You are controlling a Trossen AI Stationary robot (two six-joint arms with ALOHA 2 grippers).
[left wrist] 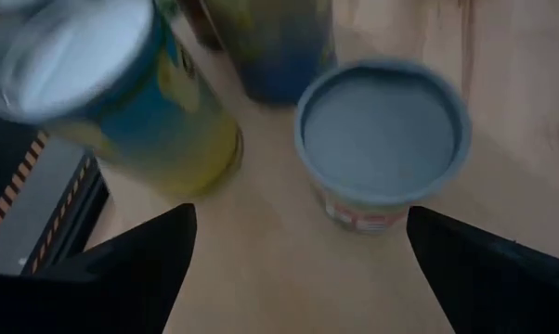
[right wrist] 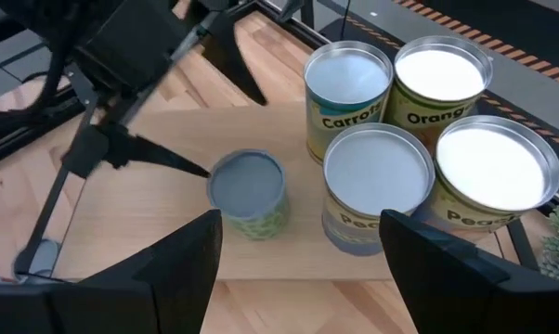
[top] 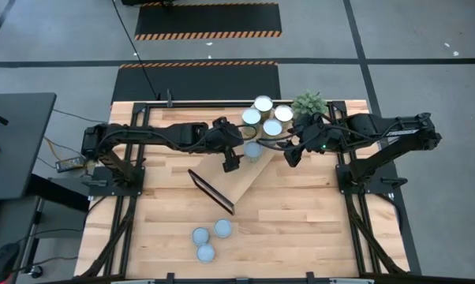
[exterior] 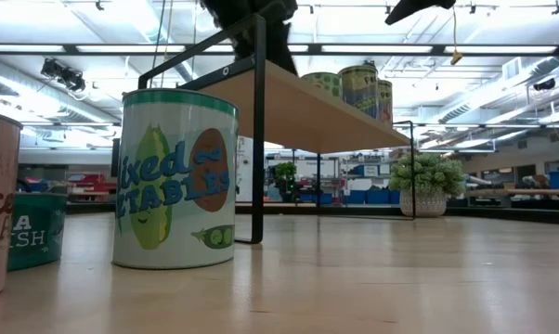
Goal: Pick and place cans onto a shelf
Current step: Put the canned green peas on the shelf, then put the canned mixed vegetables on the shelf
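Note:
The shelf (top: pixel 239 183) lies slantwise across the table's middle, with a dark end frame (top: pixel 211 191) at its near end. A small can with a blue-grey lid (top: pixel 253 150) (left wrist: pixel 382 139) (right wrist: pixel 249 190) stands upright on its top board. Several taller cans (top: pixel 267 116) (right wrist: pixel 409 130) stand in a cluster on the far end. My left gripper (top: pixel 231 163) (left wrist: pixel 301 211) is open just left of the small can, which sits ahead of its fingers, apart from them. My right gripper (top: pixel 290 156) (right wrist: pixel 300 215) hangs open to the right of the cans, with nothing between its fingers.
Three cans (top: pixel 209 238) stand on the table near its front edge and loom large in the low view (exterior: pixel 175 181). A small potted plant (top: pixel 309 103) (exterior: pixel 428 184) stands at the far right, beside the cluster. Bare table lies to the near right.

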